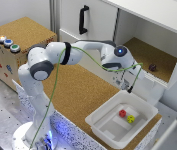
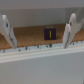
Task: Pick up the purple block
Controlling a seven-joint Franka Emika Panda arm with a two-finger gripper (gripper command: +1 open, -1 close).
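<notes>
The purple block [image 1: 152,66] is a tiny dark cube on the cork floor inside the open cabinet at the exterior view's right. In the wrist view it [image 2: 48,32] sits beyond the cabinet's white front edge, seen between my two fingers. My gripper [image 1: 139,76] hovers just outside the cabinet opening, pointed toward the block and apart from it. In the wrist view the gripper [image 2: 37,32] is open and empty, with one finger [image 2: 6,30] on each side of the frame.
A white tray [image 1: 100,125] below the gripper holds a small red block [image 1: 122,113] and a small yellow block [image 1: 131,119]. The cabinet's white sill [image 2: 45,52] lies between gripper and block. A cork-topped box with coloured buttons [image 1: 8,42] stands at the exterior view's left.
</notes>
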